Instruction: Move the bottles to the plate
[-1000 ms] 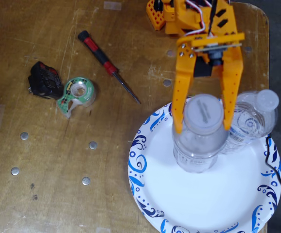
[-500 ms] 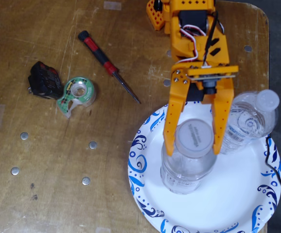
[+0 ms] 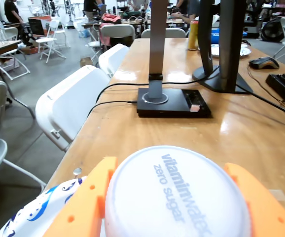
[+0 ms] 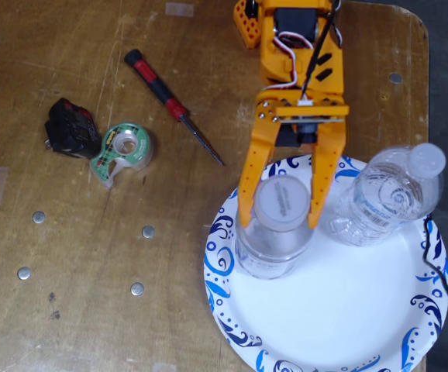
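On the wooden counter (image 4: 92,294), orange fingers (image 4: 249,180) pinch one bottle (image 4: 274,229) at the plate's (image 4: 348,310) left; another bottle (image 4: 383,194) stands upper right.

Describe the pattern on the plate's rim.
Blue and dark navy swirls and dots on white, ringing the plate; clearest in the fixed view.

Clear plastic bottles (image 4: 274,232), scuffed wood table (image 4: 77,256)
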Tool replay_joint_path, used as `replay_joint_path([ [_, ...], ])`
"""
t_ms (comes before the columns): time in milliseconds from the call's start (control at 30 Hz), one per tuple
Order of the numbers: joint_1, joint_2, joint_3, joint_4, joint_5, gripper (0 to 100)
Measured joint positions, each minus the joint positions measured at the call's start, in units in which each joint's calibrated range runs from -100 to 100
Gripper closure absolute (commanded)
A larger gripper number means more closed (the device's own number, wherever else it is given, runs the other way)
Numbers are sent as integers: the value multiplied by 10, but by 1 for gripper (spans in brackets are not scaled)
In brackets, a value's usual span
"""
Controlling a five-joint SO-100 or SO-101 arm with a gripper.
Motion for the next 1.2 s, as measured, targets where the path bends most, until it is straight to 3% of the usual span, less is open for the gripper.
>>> replay_joint_path([
  [1200, -32, 14, 46, -13, -32, 90],
])
